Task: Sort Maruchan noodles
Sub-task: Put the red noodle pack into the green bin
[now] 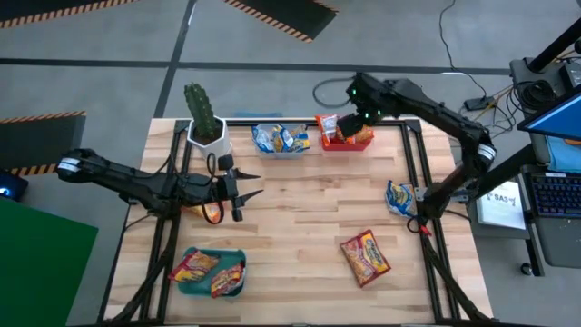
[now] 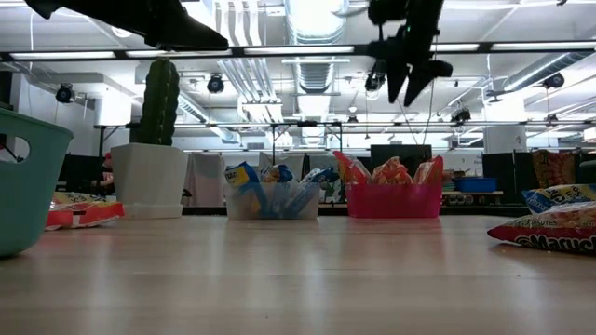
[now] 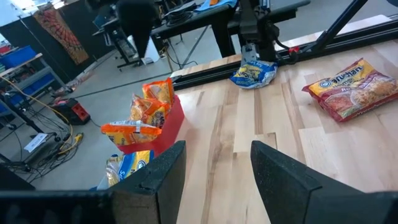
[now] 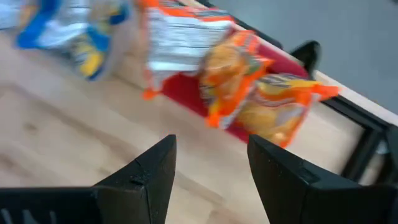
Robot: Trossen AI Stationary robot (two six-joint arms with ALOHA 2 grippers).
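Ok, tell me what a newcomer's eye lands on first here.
The red bin at the table's far edge, stuffed with orange noodle packets, with the right gripper hanging open above it. Then the green cactus in its white pot at the far left corner, near the open, empty left gripper.

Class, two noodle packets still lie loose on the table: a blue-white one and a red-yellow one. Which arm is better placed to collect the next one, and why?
Right. The blue-white packet and red-yellow packet both lie on the right side. The right gripper hovers open over the red bin; the left gripper sits across the table, farther from both.
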